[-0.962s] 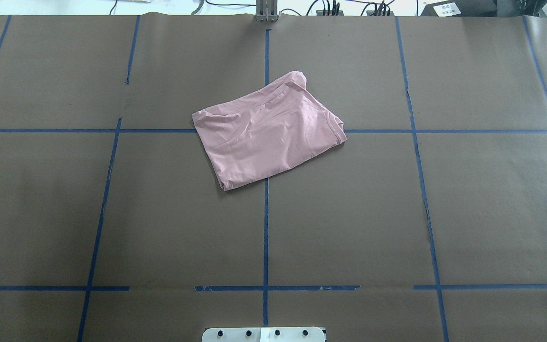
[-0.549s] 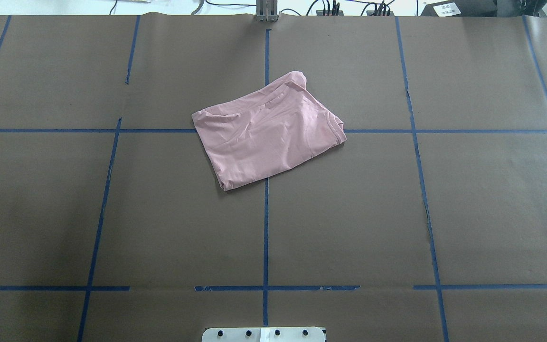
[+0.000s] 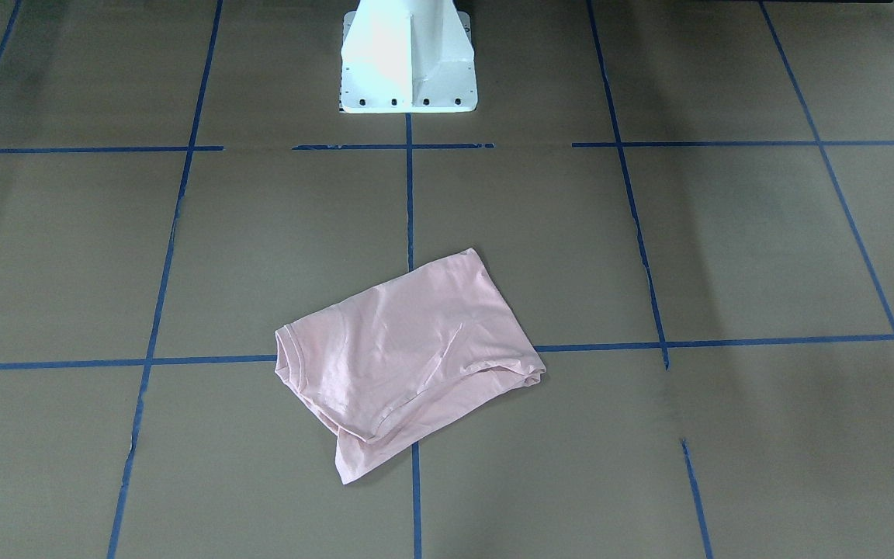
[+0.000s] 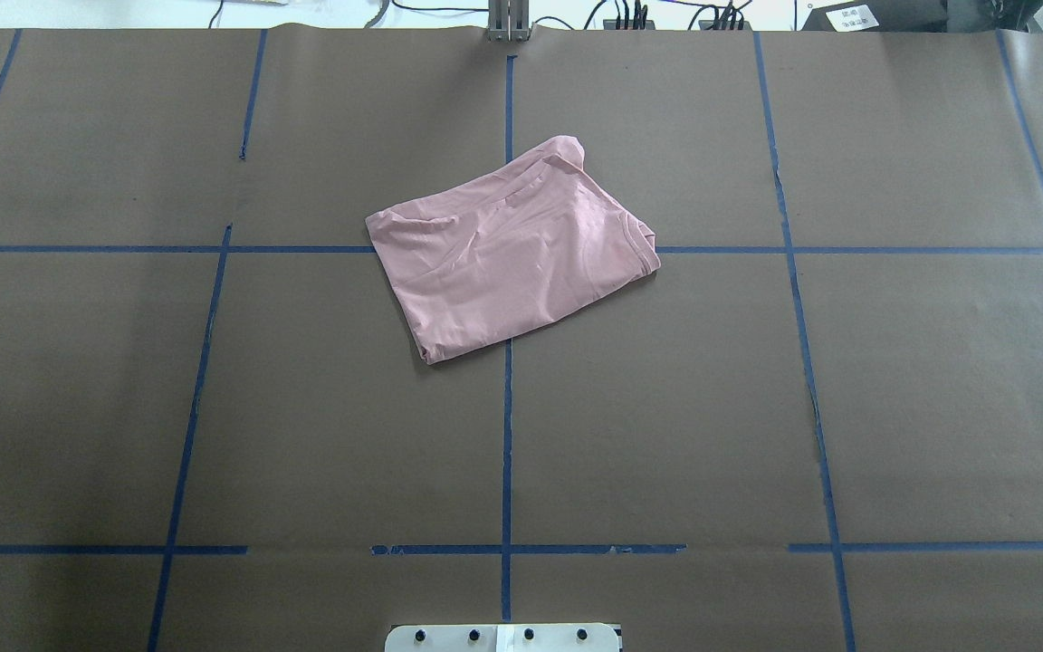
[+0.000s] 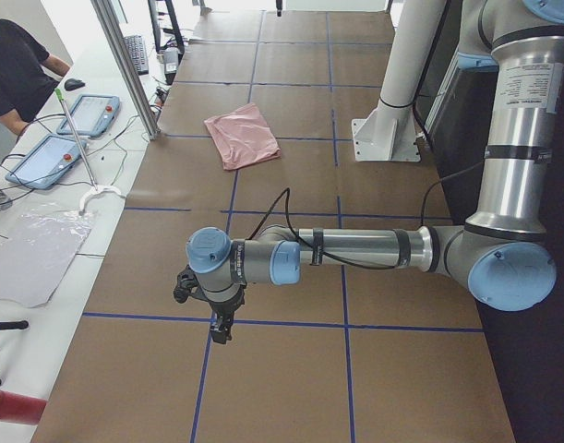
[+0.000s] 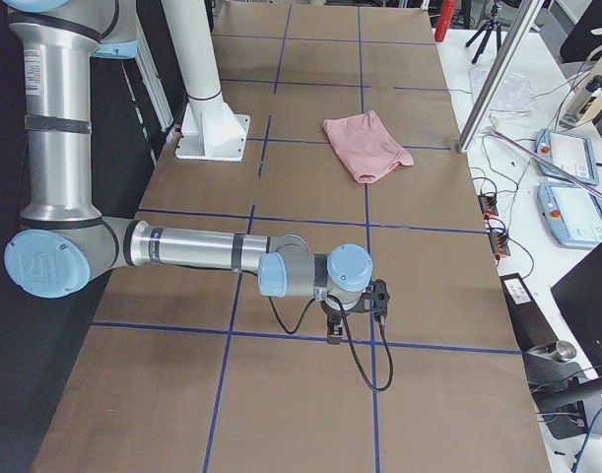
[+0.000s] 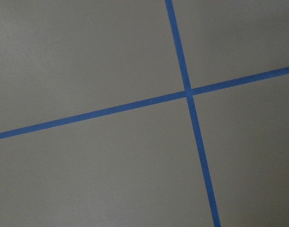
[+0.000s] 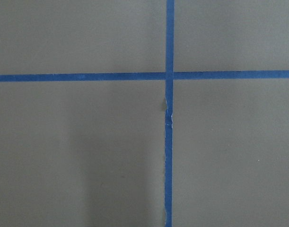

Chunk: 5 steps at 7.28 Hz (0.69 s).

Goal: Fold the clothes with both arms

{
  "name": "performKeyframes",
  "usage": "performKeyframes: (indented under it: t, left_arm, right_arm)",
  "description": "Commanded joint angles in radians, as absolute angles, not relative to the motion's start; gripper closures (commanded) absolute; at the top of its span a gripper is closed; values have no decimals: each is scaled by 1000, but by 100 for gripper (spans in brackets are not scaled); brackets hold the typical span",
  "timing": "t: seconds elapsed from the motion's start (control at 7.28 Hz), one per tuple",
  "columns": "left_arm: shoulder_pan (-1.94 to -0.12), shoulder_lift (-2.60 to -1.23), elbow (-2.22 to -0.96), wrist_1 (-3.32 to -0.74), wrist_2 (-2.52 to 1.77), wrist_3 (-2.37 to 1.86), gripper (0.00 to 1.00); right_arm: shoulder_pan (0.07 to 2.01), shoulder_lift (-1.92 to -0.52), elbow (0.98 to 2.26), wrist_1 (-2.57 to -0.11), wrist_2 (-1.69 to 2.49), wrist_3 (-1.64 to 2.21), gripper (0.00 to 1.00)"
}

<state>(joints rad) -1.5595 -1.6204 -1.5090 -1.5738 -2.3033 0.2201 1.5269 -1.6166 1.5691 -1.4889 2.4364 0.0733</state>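
Note:
The clothes are one pale pink T-shirt (image 4: 512, 254), folded into a rough rectangle on the brown paper at the table's middle, with its ribbed collar at one edge. It also shows in the front-facing (image 3: 400, 357) and side views (image 5: 242, 136) (image 6: 365, 143). Both arms are moving slowly far from it at opposite table ends. The left gripper (image 5: 222, 330) points down over a tape crossing, and so does the right gripper (image 6: 333, 338). Neither touches the shirt. I cannot tell whether either is open or shut. The wrist views show only paper and blue tape.
The white pedestal base (image 3: 408, 62) stands at the robot's side of the table. Blue tape lines (image 4: 507, 453) grid the brown paper. A person (image 5: 14, 65), control tablets (image 5: 88, 115) and a metal post (image 5: 125, 65) are along the far edge.

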Motion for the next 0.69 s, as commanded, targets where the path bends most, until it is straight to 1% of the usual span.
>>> performKeyframes:
  t: [0.0,0.14,0.55]
  left_arm:
    - [-1560,-1620,-1511,-1577,-2306,219,0]
    - [-1560,-1620,-1516,-1577,-2307,221,0]
    - [-1559,-1621,-1519,-1577,-2306,219,0]
  right_arm:
    - [1577,-1595,1609,-1532,2434,81,0]
    - [1577,-1548,1641,-1660,2418,93,0]
    - [1577,-1555,1648,-1687,2422,92,0]
